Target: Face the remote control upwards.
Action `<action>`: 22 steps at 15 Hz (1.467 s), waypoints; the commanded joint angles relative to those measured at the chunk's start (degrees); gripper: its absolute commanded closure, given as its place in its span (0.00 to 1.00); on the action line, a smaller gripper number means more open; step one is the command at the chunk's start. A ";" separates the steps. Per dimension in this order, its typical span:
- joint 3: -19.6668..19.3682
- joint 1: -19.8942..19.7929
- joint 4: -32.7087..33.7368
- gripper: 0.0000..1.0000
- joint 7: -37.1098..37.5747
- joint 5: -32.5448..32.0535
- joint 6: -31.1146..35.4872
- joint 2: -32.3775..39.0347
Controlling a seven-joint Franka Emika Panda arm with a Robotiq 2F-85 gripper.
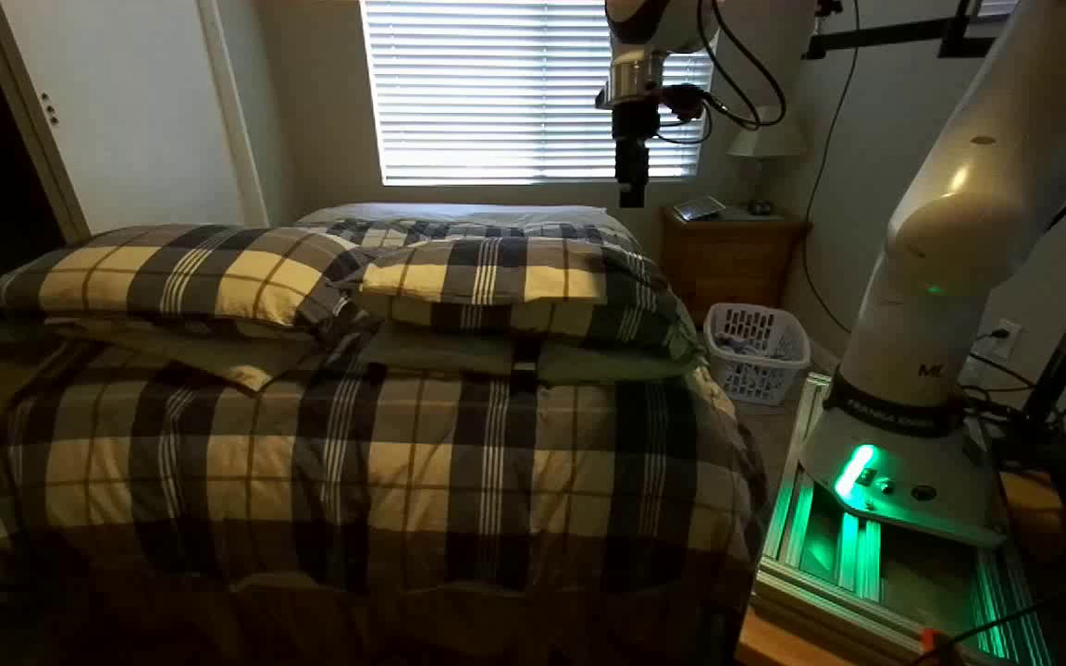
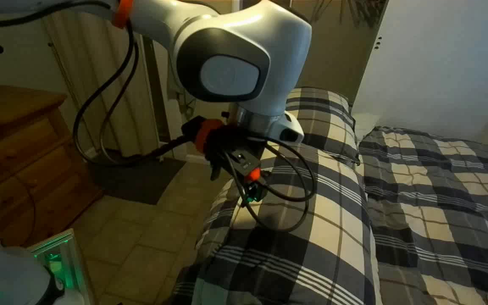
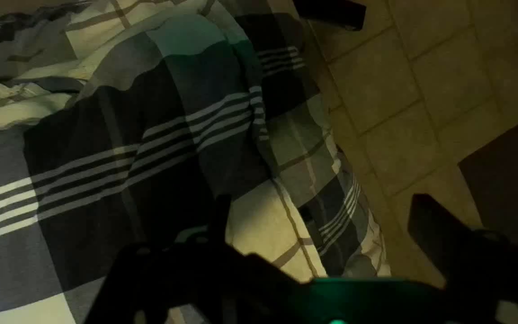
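Note:
The remote control (image 3: 311, 225) looks like a small dark bar in the wrist view, on the plaid blanket close against a pillow's edge. A dark bar that appears to be the same remote control (image 1: 526, 365) shows in an exterior view at the front of the right pillow stack. Its markings are too dark to make out. My gripper (image 3: 322, 198) is open and empty in the wrist view, its fingers wide apart. My gripper (image 1: 632, 199) hangs pointing down, well above the bed, in an exterior view. The remote is not distinguishable in the view from behind the arm.
Plaid pillows (image 1: 487, 268) are stacked on the bed, with another pillow (image 1: 191, 277) at their left. A white laundry basket (image 1: 755, 356) and a wooden nightstand (image 1: 727, 259) stand beside the bed. A tiled floor (image 3: 385, 99) borders it. Cables (image 2: 307, 186) loop from the wrist.

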 commanded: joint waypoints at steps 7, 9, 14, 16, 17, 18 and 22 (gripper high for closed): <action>1.69 -1.78 0.07 0.00 -0.29 0.35 -0.09 0.14; 1.69 -1.78 0.07 0.00 -0.29 0.35 -0.09 0.14; 2.65 -1.40 -1.69 0.00 0.67 1.50 1.76 0.24; 3.99 -1.42 -3.62 0.00 5.85 2.91 4.71 0.36; 5.14 -1.33 -5.38 0.00 9.52 2.90 7.68 -0.38; 6.16 -1.16 -6.83 0.00 12.57 3.14 10.58 -0.92; 11.23 -0.45 -13.20 0.00 25.28 1.61 26.17 -3.07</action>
